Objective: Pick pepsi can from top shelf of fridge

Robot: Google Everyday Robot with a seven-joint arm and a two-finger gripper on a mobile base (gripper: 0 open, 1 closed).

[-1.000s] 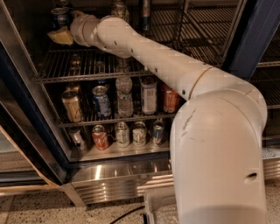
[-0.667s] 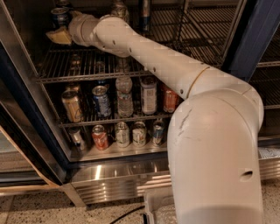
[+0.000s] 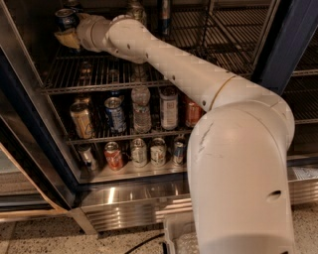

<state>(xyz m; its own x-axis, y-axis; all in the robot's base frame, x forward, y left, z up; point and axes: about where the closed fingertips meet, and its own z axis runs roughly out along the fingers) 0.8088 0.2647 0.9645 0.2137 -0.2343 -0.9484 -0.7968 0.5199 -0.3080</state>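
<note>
Almost nothing has moved since the earlier frames: the arm (image 3: 238, 163) reaches into the fridge (image 3: 20, 114) as before, its big white housing only a shade further left, and the gripper (image 3: 67, 38) stays at the same far-left corner.

Nearest, that housing fills the lower right above a speckled floor (image 3: 39, 235). Behind it runs the ribbed steel base (image 3: 129, 211) of the fridge. Above the base a row of small cans stands on the lowest rack, a red can (image 3: 113, 155) second from the left. One rack up stand a gold can (image 3: 82, 119), a brighter blue can (image 3: 115, 114), a clear bottle (image 3: 141, 109) and a white-labelled bottle (image 3: 169, 106).

The forearm crosses over the top shelf (image 3: 89, 72) from right to left. At the far left end of that shelf the gripper sits at the back corner. The pepsi can (image 3: 66, 19) shows directly above it, upright, silver rim up, its base hidden behind the gripper. Whether the gripper is still partly open or closed on the can cannot be told. A second bottle (image 3: 136, 10) stands further right along the back.
</note>
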